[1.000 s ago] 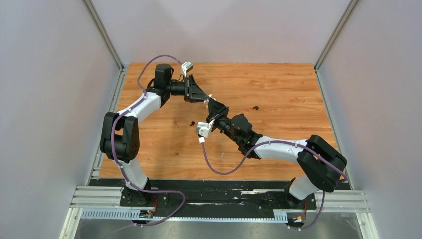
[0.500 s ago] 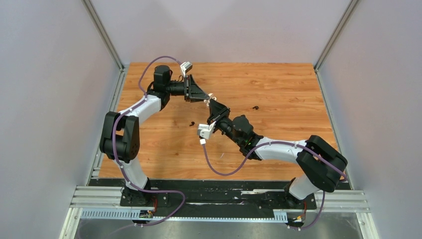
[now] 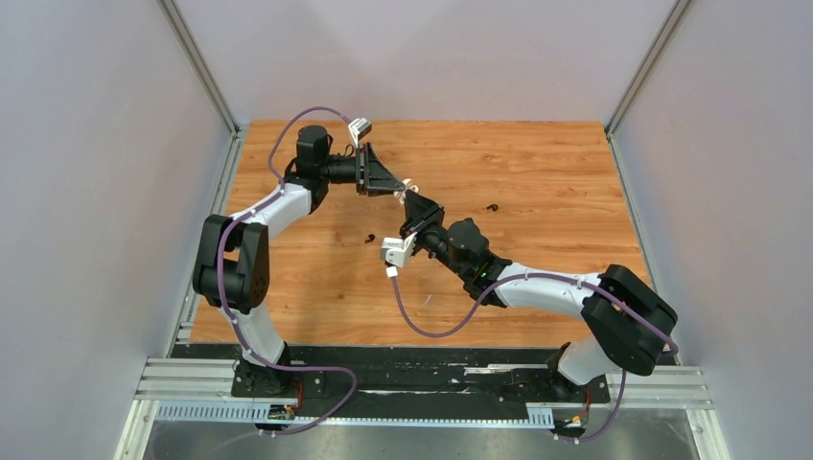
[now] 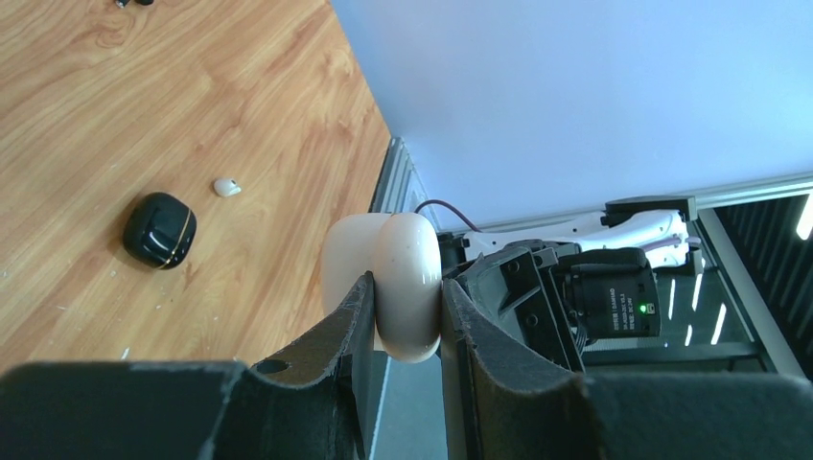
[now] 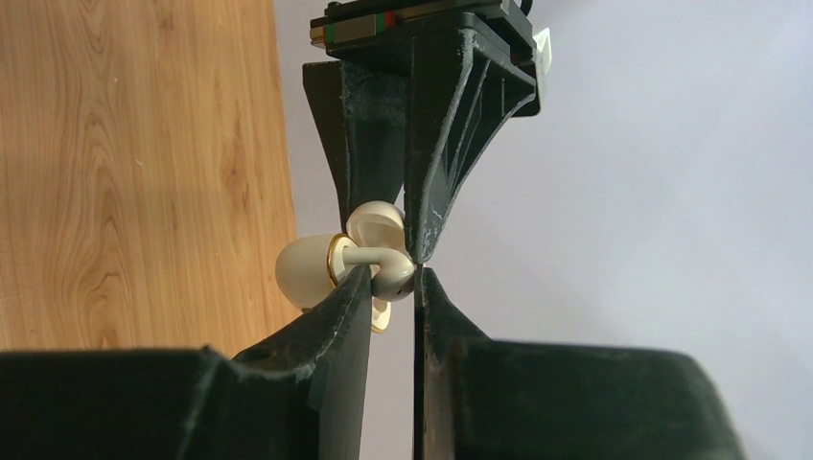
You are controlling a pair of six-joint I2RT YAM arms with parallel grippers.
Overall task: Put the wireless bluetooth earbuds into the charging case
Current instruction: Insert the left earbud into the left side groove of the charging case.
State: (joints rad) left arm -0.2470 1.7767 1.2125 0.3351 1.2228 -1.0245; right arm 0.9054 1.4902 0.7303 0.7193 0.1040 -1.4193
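My left gripper (image 4: pixel 406 289) is shut on the white charging case (image 4: pixel 407 287), held in the air with its lid open. In the right wrist view the case (image 5: pixel 305 272) shows a gold rim. My right gripper (image 5: pixel 393 278) is shut on a white earbud (image 5: pixel 391 268), which is at the mouth of the case. In the top view both grippers meet above the table's middle, the left (image 3: pixel 399 190) and the right (image 3: pixel 411 201). A second white earbud (image 4: pixel 226 187) lies on the table. Two black earbuds (image 3: pixel 369 239) (image 3: pixel 493 207) lie apart on the wood.
A black case (image 4: pixel 160 230) lies shut on the wooden table (image 3: pixel 537 163) near the loose white earbud. Grey walls stand on three sides. The right arm's purple cable (image 3: pixel 422 321) hangs low over the table's near half.
Both grippers stay locked together and have stayed almost in place. The right arm's elbow has shifted a little to the right.
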